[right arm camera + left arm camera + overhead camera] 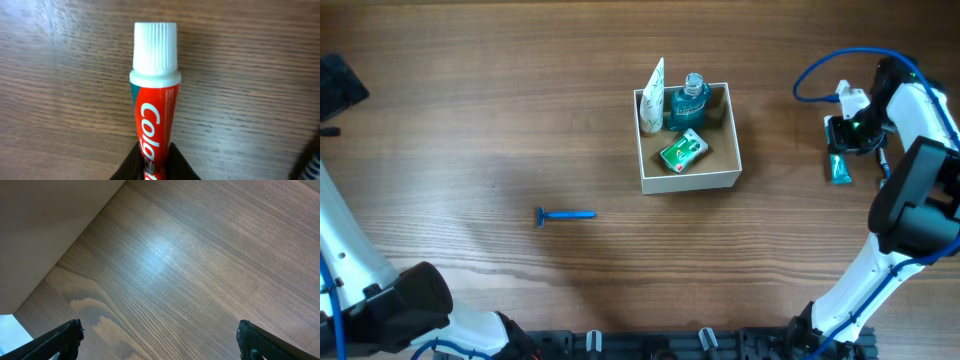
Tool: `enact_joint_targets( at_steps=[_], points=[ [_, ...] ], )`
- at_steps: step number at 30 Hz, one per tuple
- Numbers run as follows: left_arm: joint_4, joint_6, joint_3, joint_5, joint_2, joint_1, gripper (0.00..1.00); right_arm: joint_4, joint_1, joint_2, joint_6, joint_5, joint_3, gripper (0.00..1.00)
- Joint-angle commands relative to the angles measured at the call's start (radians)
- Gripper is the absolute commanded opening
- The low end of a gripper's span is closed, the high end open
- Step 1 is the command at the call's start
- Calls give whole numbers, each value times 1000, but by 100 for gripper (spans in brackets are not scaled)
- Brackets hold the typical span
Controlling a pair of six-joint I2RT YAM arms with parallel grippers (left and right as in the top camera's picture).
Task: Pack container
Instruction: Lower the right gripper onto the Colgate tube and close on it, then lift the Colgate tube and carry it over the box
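The container sits on the bench just right of centre in the upper half of the overhead view. Inside it, a white tube leans in the upper-left corner, a blue bottle stands just beside it, and a green packet lies lower down.

The right hand is near the right edge of that view, well apart from the container. It is clamped on the lower body of a red toothpaste tube, white cap pointing away; I cannot tell whether the tube touches the bench.

The left hand is spread wide over bare wood near the bench's edge, with nothing between its fingers.

A blue razor lies alone, left of centre.
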State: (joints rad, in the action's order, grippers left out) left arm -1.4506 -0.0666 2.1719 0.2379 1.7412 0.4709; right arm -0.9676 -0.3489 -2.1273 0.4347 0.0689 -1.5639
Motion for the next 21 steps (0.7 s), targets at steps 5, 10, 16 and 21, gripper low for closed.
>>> enact_joint_targets(
  at_steps=[5, 10, 16, 21],
  points=[
    [2, -18, 6, -5, 3, 5, 100, -169, 4, -8, -77, 143, -210, 13],
    [2, -18, 6, -6, 3, 5, 100, -325, 22, 21, -145, 276, -351, 13],
    [2, -18, 6, -6, 3, 5, 100, -438, 94, 106, -167, 389, -442, 16],
    [2, -18, 6, -6, 3, 5, 100, -485, 189, 186, -220, 389, -442, 16]
  ],
)
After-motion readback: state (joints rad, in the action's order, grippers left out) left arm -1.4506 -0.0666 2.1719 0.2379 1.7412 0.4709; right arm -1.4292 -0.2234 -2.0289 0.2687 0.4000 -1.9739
